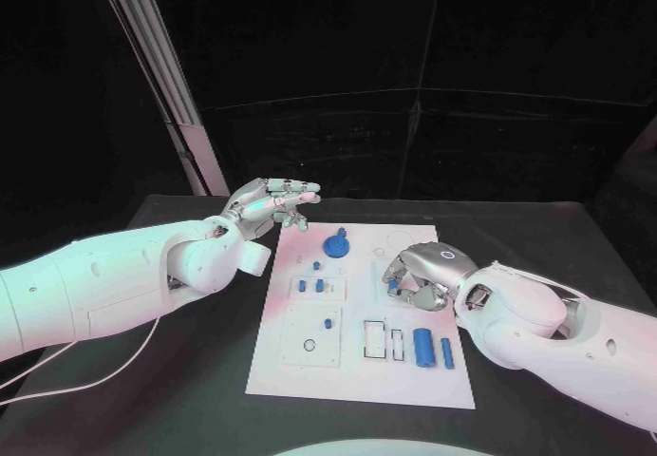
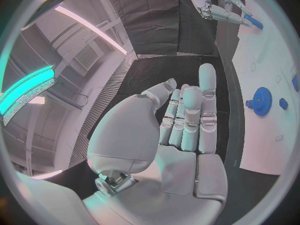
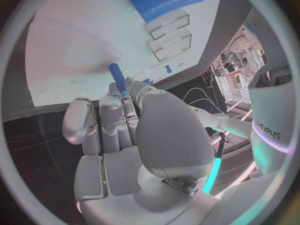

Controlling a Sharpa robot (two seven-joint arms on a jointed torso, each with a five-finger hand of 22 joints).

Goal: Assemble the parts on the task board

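Your right hand [image 1: 422,275] sits over the middle of the task board [image 1: 359,380], toward its right side, with the fingers curled around a thin blue peg [image 3: 119,79]; in the right wrist view you can see that peg pinched between the thumb and the fingers [image 3: 106,116], its free end sticking out toward the white plate. In the head view a bit of blue [image 1: 393,282] peeks out from under the same hand. Your left hand [image 1: 272,202] is raised just off the board's far left corner, above the black table [image 1: 164,380], holding nothing; the left wrist view shows its fingers [image 2: 187,117] stretched out side by side and the palm bare. On the board, the blue gear [image 1: 337,246] stands near the far edge, between your two hands and touching neither. Several small blue pegs [image 1: 310,283] lie left of centre. Nearer to you, beside a row of rectangular slots [image 1: 374,339], lie a larger blue cylinder [image 1: 423,347] and a thinner blue pin [image 1: 448,351] just to its right, close below your right wrist.
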